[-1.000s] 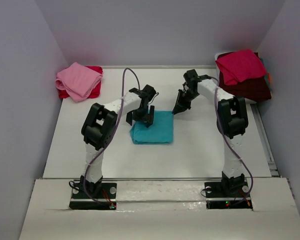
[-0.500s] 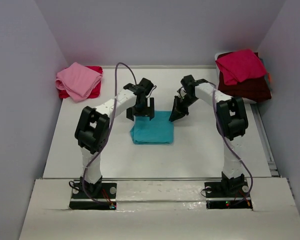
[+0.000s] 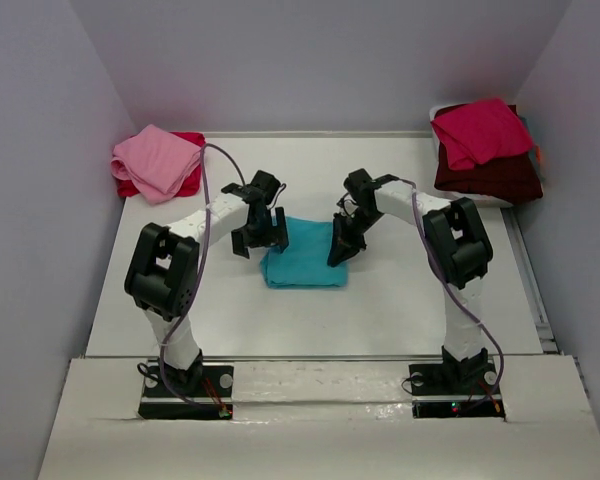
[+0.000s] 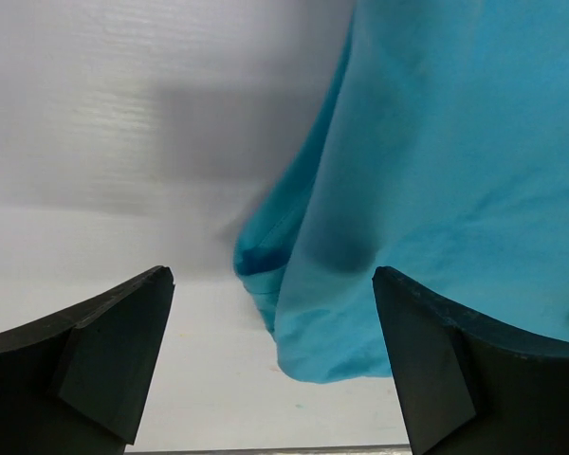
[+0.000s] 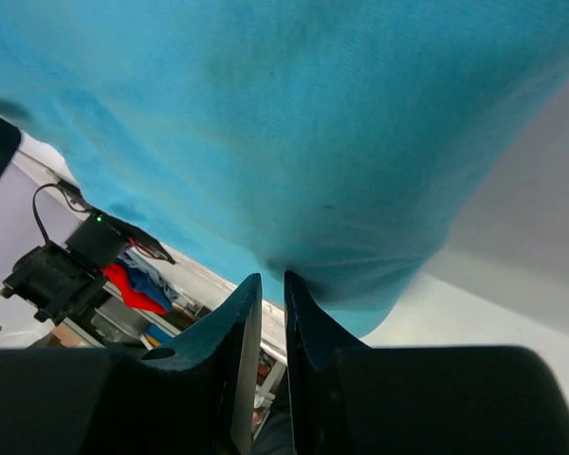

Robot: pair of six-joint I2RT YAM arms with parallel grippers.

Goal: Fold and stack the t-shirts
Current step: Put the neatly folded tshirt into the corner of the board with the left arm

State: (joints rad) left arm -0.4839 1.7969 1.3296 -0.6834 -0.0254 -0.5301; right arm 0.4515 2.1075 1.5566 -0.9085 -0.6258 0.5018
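A turquoise t-shirt (image 3: 302, 257) lies folded into a small rectangle in the middle of the table. My left gripper (image 3: 259, 233) hovers at its left edge, open wide; in the left wrist view the shirt's corner (image 4: 436, 171) lies between the spread fingers of the left gripper (image 4: 272, 275). My right gripper (image 3: 340, 247) is at the shirt's right edge, shut, with the fingertips of the right gripper (image 5: 273, 277) against the turquoise cloth (image 5: 266, 123). A pink t-shirt (image 3: 158, 160) lies on a red one (image 3: 191, 181) at the back left. A crimson t-shirt (image 3: 480, 130) tops a dark maroon one (image 3: 492, 176) at the back right.
Grey walls close in the table on the left, back and right. The right pile rests partly on a white container (image 3: 442, 110) in the corner. The arm bases stand on a raised front ledge (image 3: 320, 357).
Both grippers came down toward the turquoise shirt. The left one shifted left off the shirt's back corner to its left edge. The right one moved forward and left onto the right edge.
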